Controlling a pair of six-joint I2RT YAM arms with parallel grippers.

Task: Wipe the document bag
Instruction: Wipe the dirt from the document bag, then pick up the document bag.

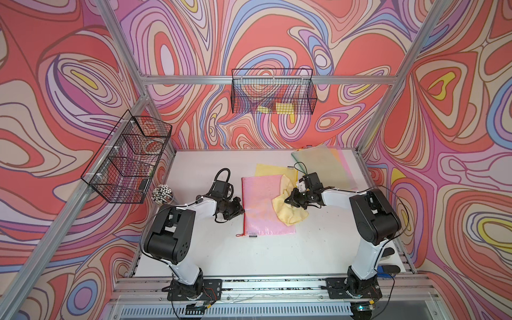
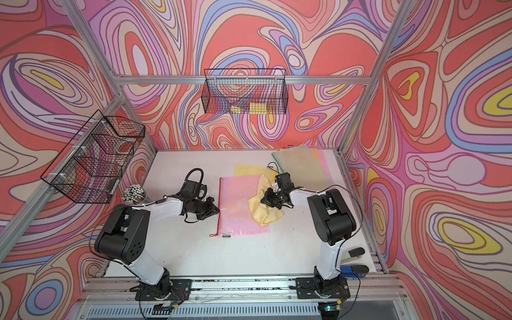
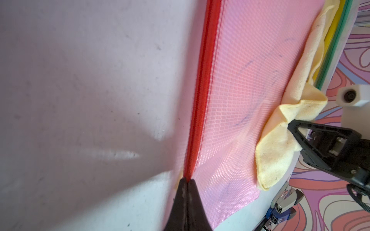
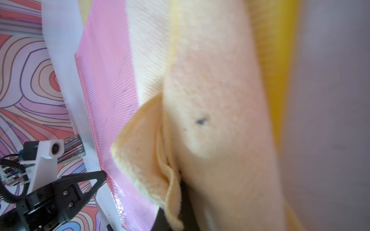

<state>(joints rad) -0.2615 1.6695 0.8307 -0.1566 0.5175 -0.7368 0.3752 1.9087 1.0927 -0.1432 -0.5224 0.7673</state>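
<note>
Document bag (image 1: 260, 213), pink mesh, flat on table (image 1: 221, 249) in both top views, left gripper (image 3: 187, 182) closed, tips touching its red zipper edge (image 3: 202, 100), clear only from left wrist, right gripper (image 1: 290, 200) clamping yellow cloth (image 1: 291, 214) over bag's right side, faint blue marks (image 3: 245, 64) visible in wrist views alone

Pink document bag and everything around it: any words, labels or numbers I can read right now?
No readable text in any view.
On the pink document bag: only faint blue pen strokes, no letters.
On the yellow cloth: dark specks, no label.
On the blue tool at the table edge: any marking too blurred to read.
</note>
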